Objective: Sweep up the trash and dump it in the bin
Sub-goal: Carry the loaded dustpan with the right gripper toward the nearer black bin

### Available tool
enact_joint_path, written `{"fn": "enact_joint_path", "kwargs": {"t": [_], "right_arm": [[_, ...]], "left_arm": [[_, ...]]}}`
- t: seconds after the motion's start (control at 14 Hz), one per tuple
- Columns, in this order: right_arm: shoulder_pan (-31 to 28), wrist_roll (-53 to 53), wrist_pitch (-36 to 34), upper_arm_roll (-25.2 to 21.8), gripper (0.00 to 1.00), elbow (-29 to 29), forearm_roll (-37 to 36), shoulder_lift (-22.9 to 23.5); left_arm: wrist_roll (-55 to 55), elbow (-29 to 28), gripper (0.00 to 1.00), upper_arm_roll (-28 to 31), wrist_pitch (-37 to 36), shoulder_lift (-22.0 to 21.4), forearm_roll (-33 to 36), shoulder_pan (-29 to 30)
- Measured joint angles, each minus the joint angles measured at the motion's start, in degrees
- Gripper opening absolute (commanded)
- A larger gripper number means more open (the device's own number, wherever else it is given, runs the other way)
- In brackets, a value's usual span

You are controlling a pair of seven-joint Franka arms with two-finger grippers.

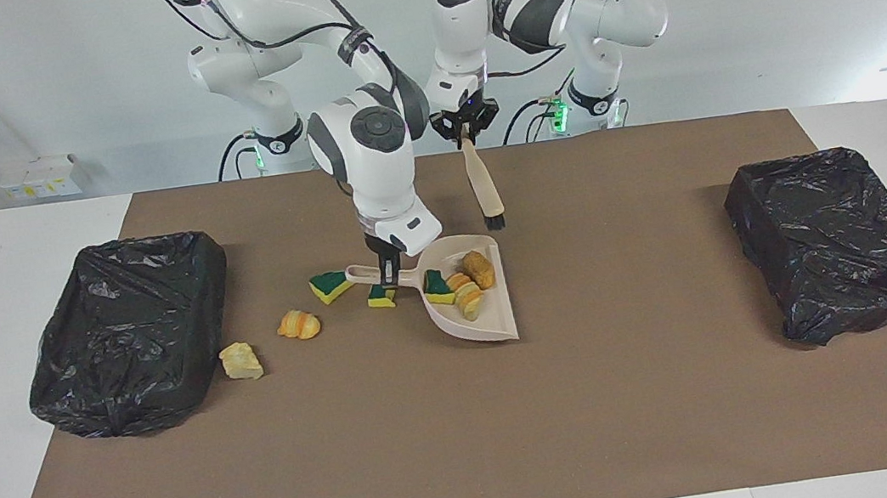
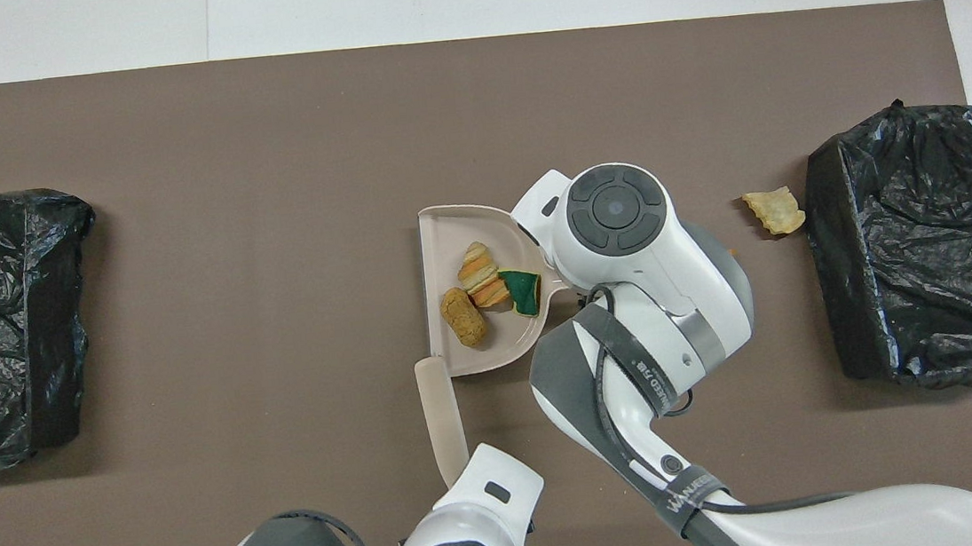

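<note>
While the right hand [image 1: 389,277] gripped the dustpan [image 1: 475,305] handle | left hand [image 1: 466,136] clenched the brush [image 1: 483,184] | three scraps [image 1: 461,281] in pan | four loose scraps [image 1: 298,325] beside right hand | bins [image 1: 131,333] unfed.

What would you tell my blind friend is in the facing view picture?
The right gripper grips the handle of a beige dustpan holding three scraps, while the left gripper holds a brush above it. Four scraps lie on the brown mat between two black-bagged bins.
</note>
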Motion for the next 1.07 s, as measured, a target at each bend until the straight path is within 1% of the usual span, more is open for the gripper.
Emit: {"fn": "enact_joint_path", "kwargs": {"t": [0.14,0.29,0.57,0.71,0.93,1.07], "right_arm": [[-2.07,-4.25,-1.99,-0.04,0.00,0.48,0.00,-0.73],[-4.75,-9.58,-5.27,-0.09,0.00,2.13,0.00,-1.34],[-11.09,-21.14,-10.68,-0.19,0.00,4.95,0.09,-2.48],[-14.16,-26.47,-13.55,-0.21,0.00,6.50,0.11,-2.94],[-17.77,-33.53,-15.43,-0.62,0.00,7.60,0.06,-5.33],[-20.87,-35.79,-16.09,-0.84,0.00,7.67,0.03,-7.23]], "left_arm": [[-1.91,-1.52,0.00,-0.21,0.58,-0.96,-0.22,-2.30],[-2.11,-3.65,0.00,-0.26,2.81,-1.35,-1.36,-3.94],[-2.11,-7.17,0.00,-0.27,7.39,-1.29,-6.10,-7.00],[-2.10,-9.09,0.00,-0.27,10.40,-0.93,-6.48,-8.27],[-1.90,-9.87,0.00,-0.21,12.67,0.42,-6.54,-8.85],[-1.39,-9.97,0.00,-0.04,12.93,0.86,-6.54,-8.85]]}}
